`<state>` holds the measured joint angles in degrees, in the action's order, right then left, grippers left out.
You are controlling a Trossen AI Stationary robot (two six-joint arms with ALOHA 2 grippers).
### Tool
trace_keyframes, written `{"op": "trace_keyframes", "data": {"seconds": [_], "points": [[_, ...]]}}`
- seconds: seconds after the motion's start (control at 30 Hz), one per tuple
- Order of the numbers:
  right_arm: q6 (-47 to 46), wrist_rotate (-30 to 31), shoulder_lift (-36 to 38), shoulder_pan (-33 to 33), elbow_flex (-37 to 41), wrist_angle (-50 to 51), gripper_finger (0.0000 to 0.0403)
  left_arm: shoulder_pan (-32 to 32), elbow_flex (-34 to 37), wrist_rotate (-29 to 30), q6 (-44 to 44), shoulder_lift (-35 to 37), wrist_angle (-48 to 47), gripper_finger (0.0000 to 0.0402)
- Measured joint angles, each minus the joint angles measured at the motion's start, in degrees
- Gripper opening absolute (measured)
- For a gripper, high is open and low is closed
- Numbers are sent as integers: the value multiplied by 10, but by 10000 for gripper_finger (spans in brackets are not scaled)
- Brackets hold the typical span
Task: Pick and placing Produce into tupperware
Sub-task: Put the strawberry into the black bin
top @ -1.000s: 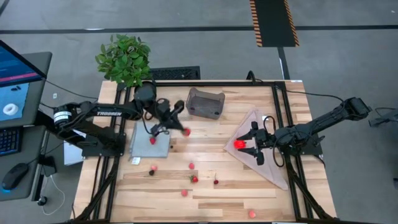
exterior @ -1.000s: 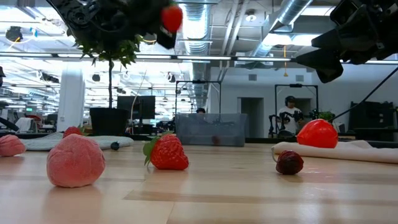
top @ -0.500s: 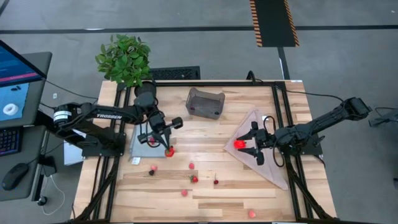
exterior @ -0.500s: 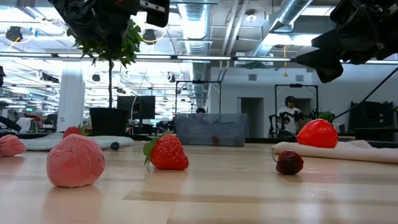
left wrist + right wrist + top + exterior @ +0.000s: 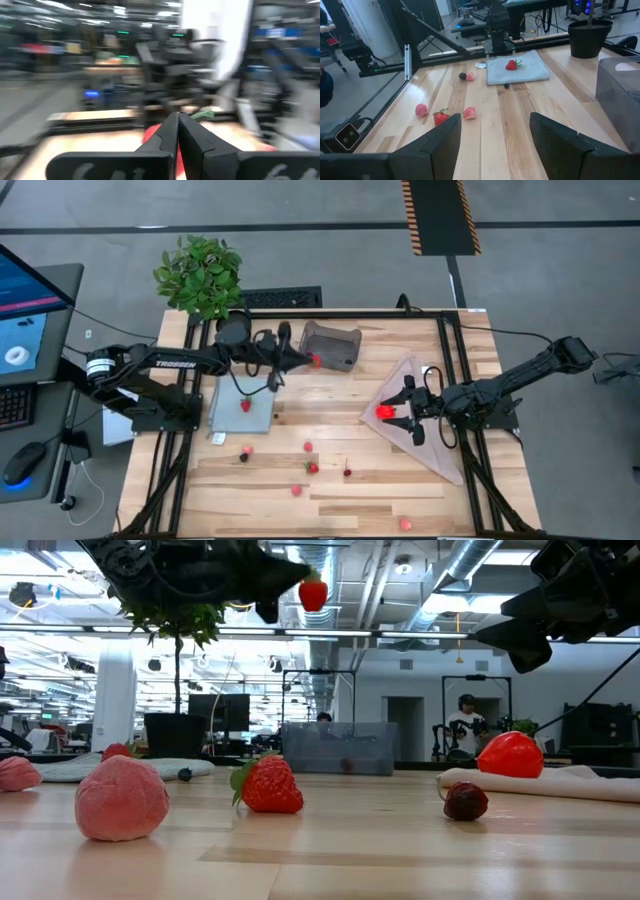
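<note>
My left gripper (image 5: 308, 361) (image 5: 296, 578) is raised off the table beside the near-left wall of the translucent grey tub (image 5: 330, 345) (image 5: 338, 748) and is shut on a small red strawberry (image 5: 316, 361) (image 5: 313, 593). More produce lies scattered on the wood toward the near edge (image 5: 308, 447) (image 5: 268, 786), and one strawberry (image 5: 245, 405) rests on the pale square mat (image 5: 232, 418). My right gripper (image 5: 400, 412) (image 5: 495, 135) is open. It hovers above the larger bright red round piece (image 5: 383, 411) (image 5: 510, 755), which rests on a pale cloth (image 5: 425, 430). My left gripper pinches the small strawberry (image 5: 313, 593) between its two fingertips (image 5: 170, 132), and red shows just past them (image 5: 150, 136). The fingers reach out roughly level toward the table's right. The berry is lifted clear, high over the table, with its green cap upward.
A leafy potted plant (image 5: 200, 275) stands at the far left corner behind the left arm. Dark rails (image 5: 452, 380) run along the table's sides. A pink piece (image 5: 122, 800), a dark maroon piece (image 5: 465, 801) and other berries (image 5: 313, 467) lie on the near half.
My left gripper, shut on the strawberry all along, has swung quickly: first toward the near edge over the mat's corner, then back toward the far edge and right, up to the tub's side. The berry stayed lifted clear. My right arm has kept still.
</note>
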<state>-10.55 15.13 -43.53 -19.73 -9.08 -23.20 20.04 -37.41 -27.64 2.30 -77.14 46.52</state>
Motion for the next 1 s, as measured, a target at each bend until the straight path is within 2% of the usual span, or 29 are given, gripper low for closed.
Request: {"op": "trace_keyframes", "data": {"seconds": [0.17, 0.23, 0.37, 0.6, 0.8, 1.0], "points": [[0, 0, 0, 0, 0, 0, 260, 0, 0, 196, -33, 0, -6, 0], [0, 0, 0, 0, 0, 0, 260, 1, 0, 237, -33, -8, -4, 0], [0, 0, 0, 0, 0, 0, 260, 10, 0, 240, -35, -32, -1, 0], [1, 0, 0, 0, 0, 0, 260, 26, 0, 284, -17, -101, 24, 0], [1, 0, 0, 0, 0, 0, 260, 50, -6, 280, 24, -162, 47, 0], [1, 1, 0, 0, 0, 0, 260, 60, -21, 265, 59, -189, 44, 0]]}}
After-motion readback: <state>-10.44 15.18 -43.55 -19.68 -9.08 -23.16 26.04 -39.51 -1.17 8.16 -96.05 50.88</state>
